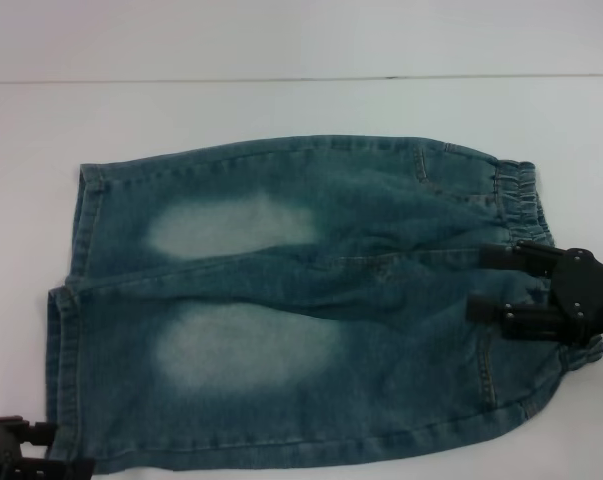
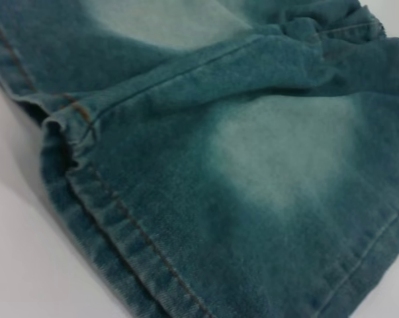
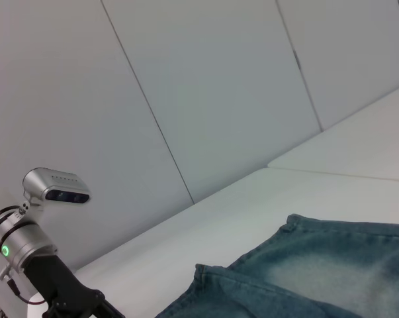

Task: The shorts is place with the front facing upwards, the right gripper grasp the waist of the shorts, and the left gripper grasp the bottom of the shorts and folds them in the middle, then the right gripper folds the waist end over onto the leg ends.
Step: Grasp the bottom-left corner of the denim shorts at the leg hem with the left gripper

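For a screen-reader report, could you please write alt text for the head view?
Faded blue denim shorts lie flat on a white table, ruffled elastic waist on the right, hemmed leg ends on the left. The all-black right gripper is over the waist, jaws open; the left gripper sits by the near leg hem.

- The right gripper (image 1: 488,282) reaches in from the right edge of the head view, its all-black body held level and its two fingers (image 1: 503,255) pointing left, spread apart with a clear gap between them.
- The left gripper (image 1: 21,452) sits at the lower left corner of the head view, only partly in frame.
- In the right wrist view, the left arm's silver cuff (image 3: 14,240) shows a green light.
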You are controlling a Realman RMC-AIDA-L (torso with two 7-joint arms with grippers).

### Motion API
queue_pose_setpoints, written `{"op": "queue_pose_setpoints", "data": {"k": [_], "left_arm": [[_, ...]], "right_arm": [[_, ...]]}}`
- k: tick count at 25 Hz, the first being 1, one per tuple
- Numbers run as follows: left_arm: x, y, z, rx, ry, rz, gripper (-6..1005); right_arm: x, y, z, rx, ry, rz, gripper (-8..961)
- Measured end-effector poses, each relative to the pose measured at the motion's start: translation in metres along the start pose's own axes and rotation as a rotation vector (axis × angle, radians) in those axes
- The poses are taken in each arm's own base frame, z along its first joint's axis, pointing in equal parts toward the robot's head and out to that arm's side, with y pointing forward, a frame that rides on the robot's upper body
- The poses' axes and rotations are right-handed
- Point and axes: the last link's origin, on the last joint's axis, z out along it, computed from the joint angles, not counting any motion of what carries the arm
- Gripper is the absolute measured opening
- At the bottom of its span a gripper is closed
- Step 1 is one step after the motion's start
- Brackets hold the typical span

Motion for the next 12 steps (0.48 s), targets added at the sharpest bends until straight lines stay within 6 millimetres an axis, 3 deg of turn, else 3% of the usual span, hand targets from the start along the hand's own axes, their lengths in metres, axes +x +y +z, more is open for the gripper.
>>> {"op": "queue_pose_setpoints", "data": {"k": [12], "left_arm": [[0.0021, -0.0003, -0.0041, 0.005, 0.007, 0.001, 900]], "right_arm": [[0.0006, 0.0001, 0.0003, 0.002, -0.003, 0.001, 927]]}}
